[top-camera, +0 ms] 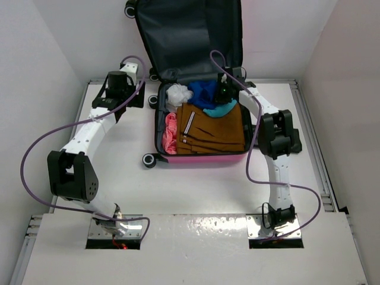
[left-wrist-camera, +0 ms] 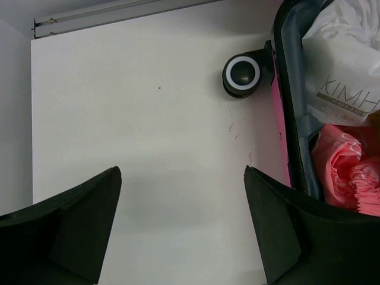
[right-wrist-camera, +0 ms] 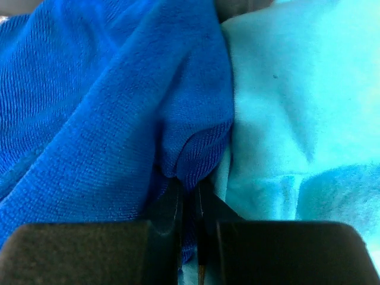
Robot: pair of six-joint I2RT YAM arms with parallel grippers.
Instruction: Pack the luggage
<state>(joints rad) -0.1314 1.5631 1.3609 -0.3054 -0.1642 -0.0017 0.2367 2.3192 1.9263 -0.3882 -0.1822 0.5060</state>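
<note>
At the centre of the top view, the luggage [top-camera: 202, 158] lies open on the counter [top-camera: 196, 190], its lid propped upright toward the upper edge. The lower half holds a brown garment [top-camera: 211, 130], a pink item [top-camera: 170, 133] at the left and a white item [top-camera: 178, 94] at the upper left. A blue cloth [right-wrist-camera: 107, 119] lies beside a turquoise cloth [right-wrist-camera: 297, 119] at the upper right. The right gripper [right-wrist-camera: 189, 196] is down in that upper right corner, its jaws drawn together on a thin fold of the blue cloth; the judged purpose is to settle it inside the shell so the lid can shut. The left gripper [left-wrist-camera: 181, 172] hovers over bare counter left of the luggage, near a black wheel [left-wrist-camera: 241, 74]. Its jaws are wide apart and hold nothing, and it is judged to be standing clear. Packing appears well advanced; the lid is not yet closed.
</note>
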